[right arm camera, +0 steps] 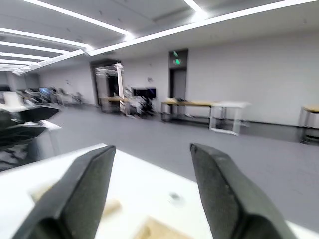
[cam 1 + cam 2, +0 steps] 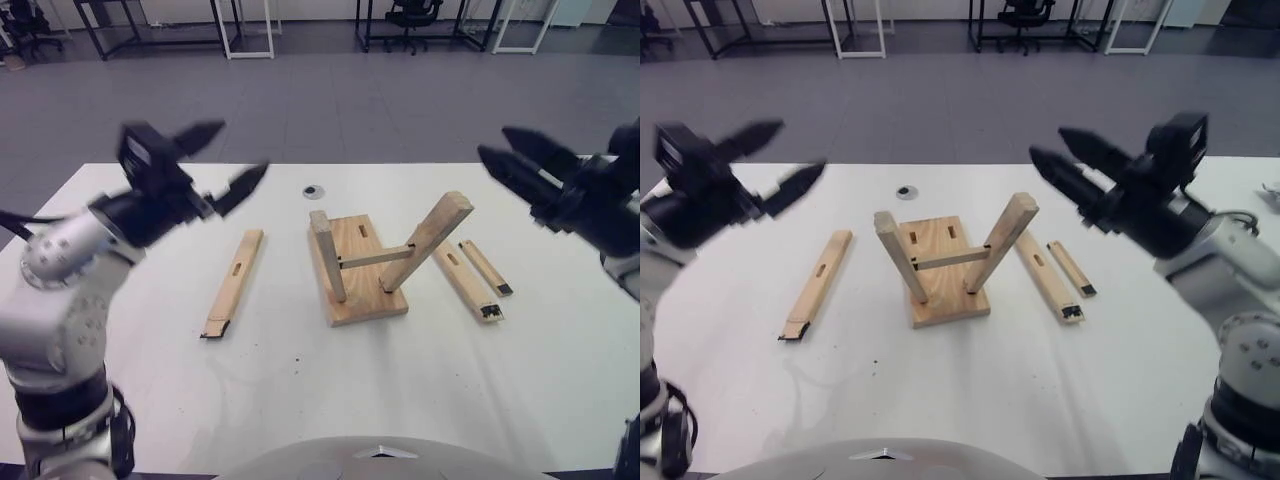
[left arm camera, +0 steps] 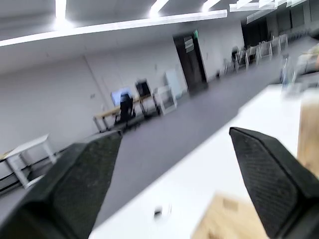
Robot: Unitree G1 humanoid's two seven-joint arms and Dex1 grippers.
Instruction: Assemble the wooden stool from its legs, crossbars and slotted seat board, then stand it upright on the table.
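The slotted seat board [image 2: 361,291] lies flat mid-table with two legs standing in it: a left leg [image 2: 328,256] and a leaning right leg [image 2: 428,240], joined by a thin crossbar [image 2: 375,258]. A loose leg [image 2: 234,281] lies to the left of the board. Another loose leg [image 2: 466,280] and a short crossbar [image 2: 486,268] lie to its right. My left gripper [image 2: 232,163] hovers open above the table's left side. My right gripper [image 2: 510,155] hovers open above the right side. Both are raised well clear of the parts.
The white table [image 2: 300,400] has a small round grommet [image 2: 314,191] behind the seat board. Grey floor and office desks lie beyond the far edge. The front of the table is bare.
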